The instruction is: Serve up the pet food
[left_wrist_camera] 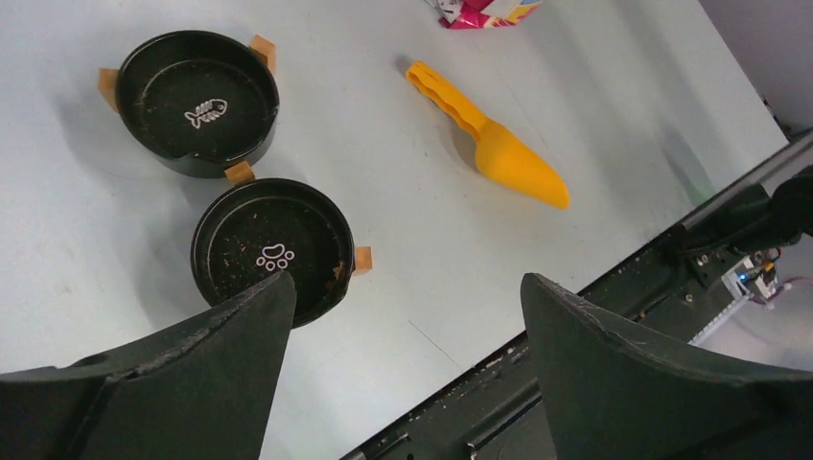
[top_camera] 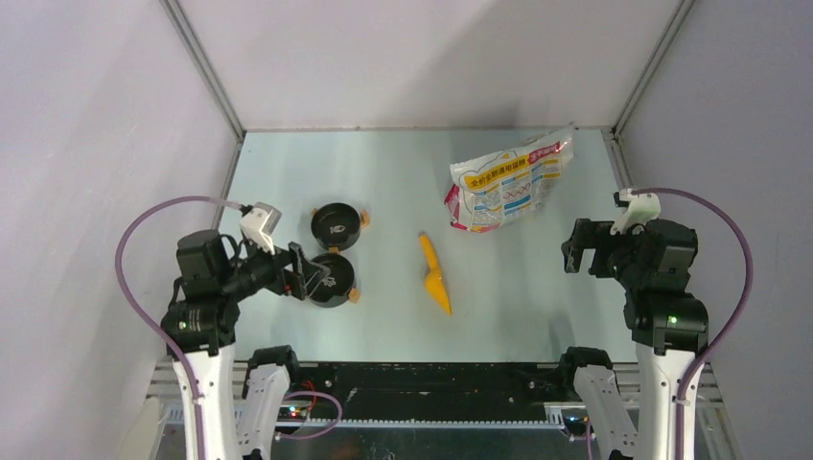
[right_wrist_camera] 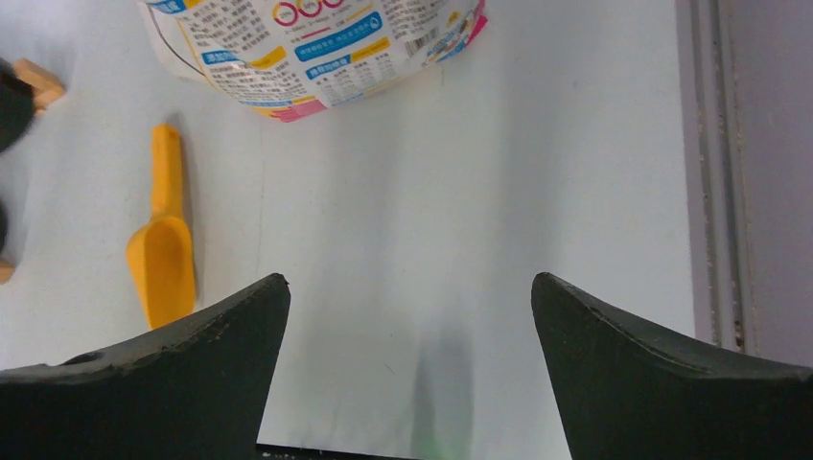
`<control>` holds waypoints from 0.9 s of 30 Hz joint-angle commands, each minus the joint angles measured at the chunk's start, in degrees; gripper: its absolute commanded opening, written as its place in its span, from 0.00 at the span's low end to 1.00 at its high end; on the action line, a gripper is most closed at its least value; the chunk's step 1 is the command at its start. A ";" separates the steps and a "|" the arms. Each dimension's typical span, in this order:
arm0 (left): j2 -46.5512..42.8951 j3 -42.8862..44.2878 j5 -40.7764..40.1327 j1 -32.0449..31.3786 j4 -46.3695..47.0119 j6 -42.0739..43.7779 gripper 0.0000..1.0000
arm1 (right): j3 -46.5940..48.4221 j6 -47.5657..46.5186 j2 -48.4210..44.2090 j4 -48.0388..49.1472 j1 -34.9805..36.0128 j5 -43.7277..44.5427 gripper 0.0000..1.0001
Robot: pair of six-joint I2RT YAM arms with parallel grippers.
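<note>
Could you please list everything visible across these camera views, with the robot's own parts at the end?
fish bowl: one, black with a white fish mark, left part of the table, farther from the arms
paw bowl: one, black with a white paw mark, just nearer than the fish bowl
tan blocks: four seen, tan, against the bowl rims
scoop: one, orange, lying mid-table
bag: one, white, yellow and pink print, lying at the far right
table: one, pale grey-green
left arm: one, black and white, near left
right arm: one, black and white, near right
left claw: one, black, open, over the paw bowl's near edge
right claw: one, black, open, over bare table
</note>
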 commanded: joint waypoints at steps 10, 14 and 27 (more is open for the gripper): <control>29.74 26.50 -10.18 -27.79 7.11 2.51 0.83 | 6.75 7.78 14.62 13.36 1.48 -12.97 0.97; 42.38 40.65 -22.53 -38.36 7.85 7.75 0.84 | 7.38 9.30 14.99 13.41 1.12 -13.95 0.96; 75.13 64.22 -18.24 -44.51 8.05 5.85 0.71 | 11.09 3.20 13.91 1.94 0.11 -11.45 0.95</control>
